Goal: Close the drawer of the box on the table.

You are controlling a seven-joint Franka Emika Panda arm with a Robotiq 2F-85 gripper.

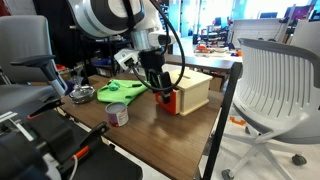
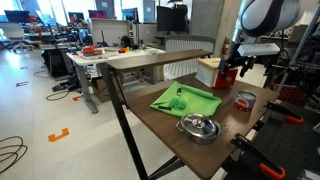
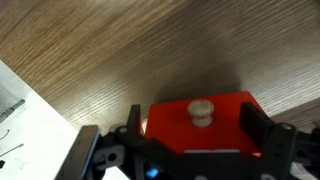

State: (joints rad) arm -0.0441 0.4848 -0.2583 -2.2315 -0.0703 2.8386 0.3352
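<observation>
The claw [image 3: 175, 140] is hanging wide open and holding nothing. Its fingers [image 3: 268, 140] are standing on both sides of the red drawer [image 3: 230, 122], with the knob [image 3: 202, 112] between them. In the wrist view the drawer is sitting toward 6 o'clock. It seems a little out of the box [image 1: 195, 88] on the surface [image 1: 150, 135]. To my mind, the claw should be pushing flat on the front, straight and slowly, so that the box is not sliding.

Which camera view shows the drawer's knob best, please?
The wrist view: the knob sits centred on the orange-red drawer front, close and unobstructed. In both exterior views the knob is too small to make out; in an exterior view the drawer is just a small red patch below the gripper.
</observation>
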